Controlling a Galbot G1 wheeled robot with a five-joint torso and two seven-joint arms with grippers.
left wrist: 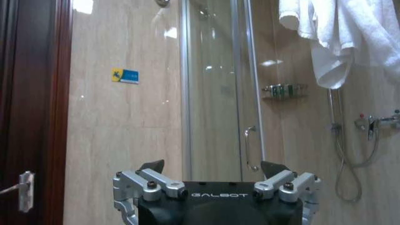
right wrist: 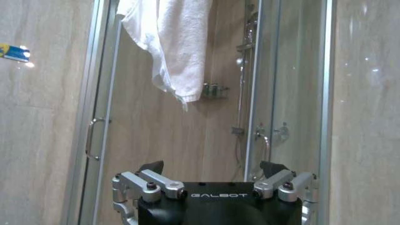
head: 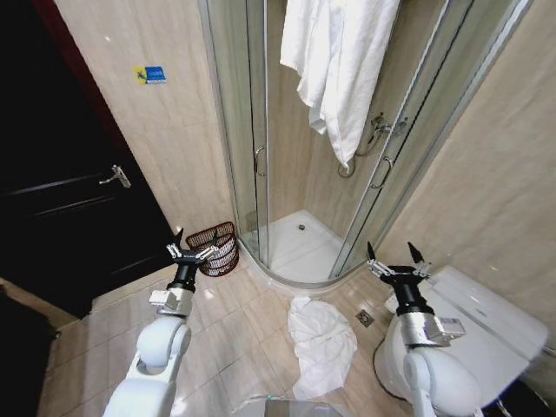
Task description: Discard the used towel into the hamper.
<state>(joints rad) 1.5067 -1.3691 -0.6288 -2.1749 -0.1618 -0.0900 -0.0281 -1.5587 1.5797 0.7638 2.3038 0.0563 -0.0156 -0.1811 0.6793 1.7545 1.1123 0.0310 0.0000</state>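
A crumpled white towel [head: 320, 343] lies on the tiled floor in front of the shower, between my two arms. The hamper [head: 217, 248], a low dark reddish-brown basket with see-through sides, stands on the floor against the wall beside the shower glass. My left gripper [head: 192, 250] is raised and open just in front of the hamper, with nothing between its fingers. My right gripper [head: 395, 261] is raised and open to the right of the towel, also empty. Both wrist views show open fingers, left gripper [left wrist: 212, 169] and right gripper [right wrist: 212, 168], facing the shower.
A glass corner shower [head: 300, 234] with a white towel [head: 339, 61] hanging over its top stands ahead. A dark door [head: 61, 174] is at the left. A white toilet [head: 486, 326] sits at the right. A floor drain [head: 365, 318] lies beside the fallen towel.
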